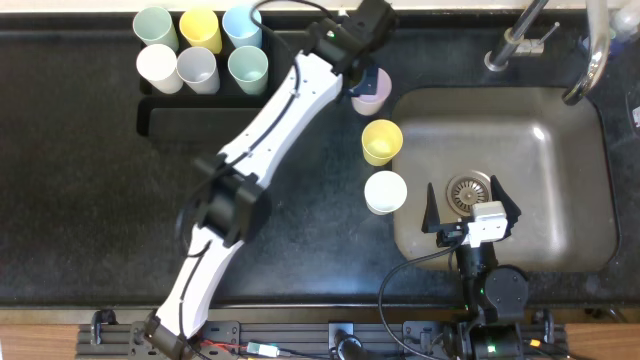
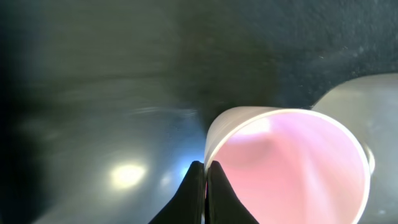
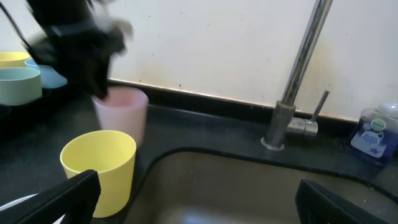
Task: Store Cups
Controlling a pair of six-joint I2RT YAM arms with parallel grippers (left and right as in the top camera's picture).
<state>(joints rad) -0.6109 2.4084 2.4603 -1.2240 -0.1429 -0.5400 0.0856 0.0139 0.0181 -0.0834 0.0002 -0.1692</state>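
My left gripper is stretched across the dark stone counter to the back left corner of the steel sink. Its fingers are drawn in narrow, pinching the near wall of the upright pink plastic cup just below the rim, one finger inside and one outside. From my right wrist, the pink plastic cup shows on the counter close to the sink's edge; whether its base touches the stone I cannot tell.

My right gripper hangs above the sink basin near the round drain, fingers spread wide, nothing between them.

Two more cups stand on the strip of counter along the sink's left side: a yellow plastic cup just in front of the pink one, and a white plastic cup in front of that.

Well apart, at the back left of the counter, six pastel cups stand in two rows of three on a black tray. The tray's front part is bare.

A chrome tap rises behind the sink.
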